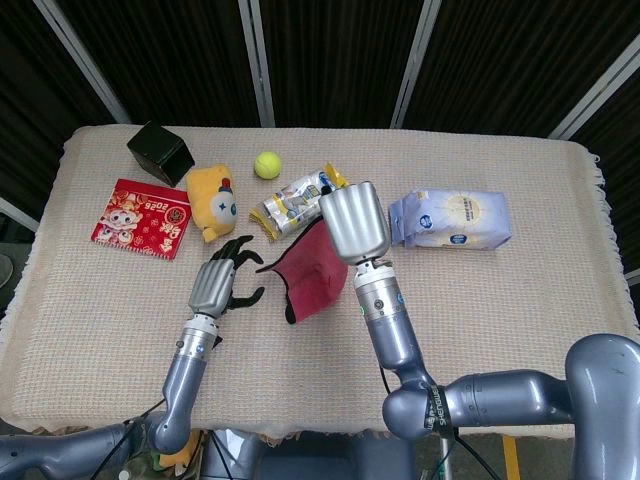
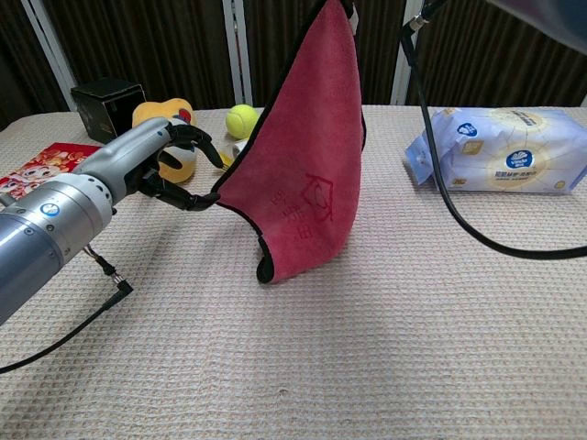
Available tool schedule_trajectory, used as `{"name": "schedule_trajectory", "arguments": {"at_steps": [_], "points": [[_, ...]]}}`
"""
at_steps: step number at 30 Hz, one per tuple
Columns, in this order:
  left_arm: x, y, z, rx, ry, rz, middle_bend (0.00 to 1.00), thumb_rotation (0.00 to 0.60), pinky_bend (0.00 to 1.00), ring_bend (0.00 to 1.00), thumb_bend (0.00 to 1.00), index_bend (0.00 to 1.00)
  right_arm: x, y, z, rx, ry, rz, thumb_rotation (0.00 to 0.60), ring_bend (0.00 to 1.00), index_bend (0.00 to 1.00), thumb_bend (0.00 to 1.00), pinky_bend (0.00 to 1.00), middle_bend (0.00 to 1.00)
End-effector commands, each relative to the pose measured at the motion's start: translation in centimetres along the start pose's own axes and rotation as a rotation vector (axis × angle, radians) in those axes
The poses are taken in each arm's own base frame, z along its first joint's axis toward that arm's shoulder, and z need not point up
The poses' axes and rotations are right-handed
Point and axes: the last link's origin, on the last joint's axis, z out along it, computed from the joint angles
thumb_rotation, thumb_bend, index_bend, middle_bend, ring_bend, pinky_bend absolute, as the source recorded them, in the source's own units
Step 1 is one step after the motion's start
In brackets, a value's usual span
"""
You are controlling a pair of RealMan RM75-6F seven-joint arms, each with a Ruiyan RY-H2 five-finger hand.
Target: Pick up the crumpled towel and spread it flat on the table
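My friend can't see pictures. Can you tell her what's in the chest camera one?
A red towel hangs from above, its bottom edge just over the table. The robot's left hand reaches toward the towel's left corner. Behind sit a yellow plush toy, a tennis ball and a pack of wipes.

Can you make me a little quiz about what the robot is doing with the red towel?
1. True or false: the red towel is lying flat on the table.
2. Which hand holds the towel up from its top? A) the left hand B) the right hand C) neither
3. Fill in the gap: the round ball near the yellow plush toy is coloured ____.

Key
1. False. It hangs down from the right hand, only its bottom edge near the table.
2. B. The left hand reaches toward the towel's side corner with its fingers apart; whether they touch it cannot be told.
3. Yellow-green.
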Motion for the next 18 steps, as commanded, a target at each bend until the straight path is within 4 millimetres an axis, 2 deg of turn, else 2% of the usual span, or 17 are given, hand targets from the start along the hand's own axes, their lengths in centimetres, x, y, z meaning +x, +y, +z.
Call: {"name": "schedule_trajectory", "arguments": {"at_steps": [1,10,18], "points": [[-0.2,0.4,0.6,0.001,-0.008,0.011,0.11,0.600,0.19,0.10,0.27,0.41,0.0,0.1,0.0,-0.002,-0.002,0.000,0.600,1.00,0.87,0.62,0.90,0.98],[-0.6,1.2,2.0,-0.001,-0.029,0.041,0.11,0.600,0.19,0.10,0.28,0.46,-0.1,0.4,-0.1,-0.007,-0.004,0.005,0.600,1.00,0.87,0.62,0.90,0.98],[-1.2,1.3,2.3,0.005,-0.050,0.073,0.11,0.600,0.19,0.09,0.31,0.51,-0.2,0.9,-0.2,-0.020,-0.010,0.005,0.600,1.00,0.87,0.62,0.90,0.98]]}}
